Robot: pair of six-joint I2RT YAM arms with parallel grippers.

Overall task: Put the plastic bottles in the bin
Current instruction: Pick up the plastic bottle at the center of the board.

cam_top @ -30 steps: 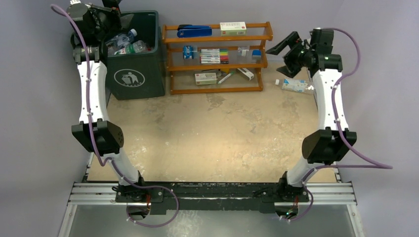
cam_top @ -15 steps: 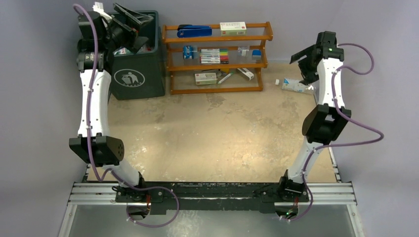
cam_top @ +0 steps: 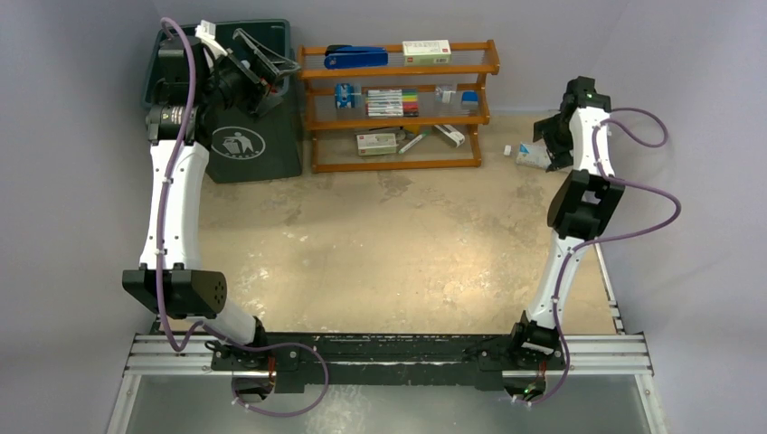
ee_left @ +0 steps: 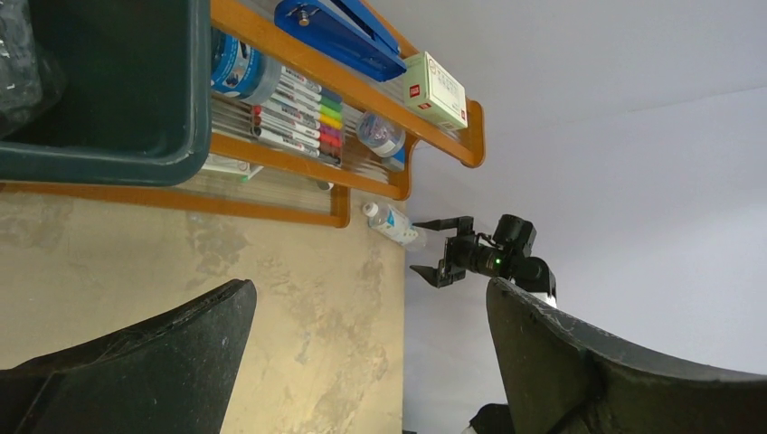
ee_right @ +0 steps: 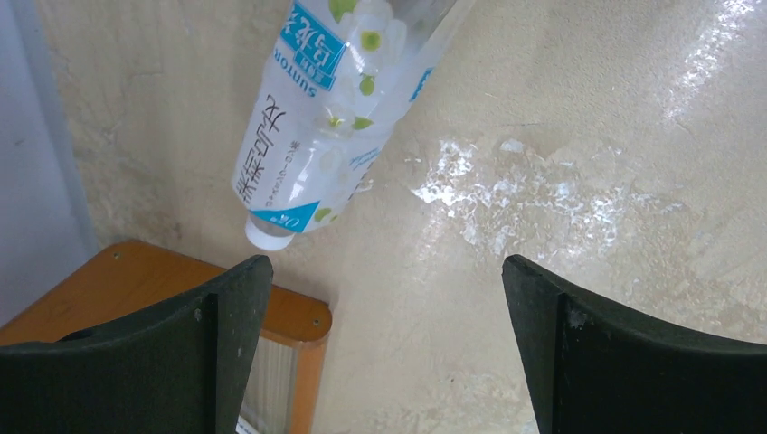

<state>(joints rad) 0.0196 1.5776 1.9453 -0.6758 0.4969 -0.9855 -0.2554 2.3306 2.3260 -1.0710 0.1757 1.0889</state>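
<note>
Right wrist view looks down on one clear plastic bottle [ee_right: 335,108] lying on its side on the sandy table [ee_right: 561,298], just off the right end of the wooden rack [ee_right: 136,271]. Its white cap points toward the rack's corner. A white and light blue wrap covers most of the body, printed with small green and white flowers, large blue Japanese characters and the Latin letters "suntor", the rest running out of frame. The right gripper [ee_right: 387,271] hangs over this bottle with its two dark fingers spread wide and nothing between them; the bottle lies ahead of the fingertips, not touching them.

From the top external camera the dark green bin [cam_top: 240,149] stands against the left end of the rack, its front carrying a round white litter logo. Through the left wrist camera some crumpled clear plastic shows inside it, too cropped to name. The left gripper [cam_top: 262,56] is above the bin's rim on the side nearest the rack, fingers wide apart and empty.

On the rack's top shelf lie a blue stapler [ee_left: 348,36] and a small white box [ee_left: 436,89] with a red mark, its print too small to read.
</note>
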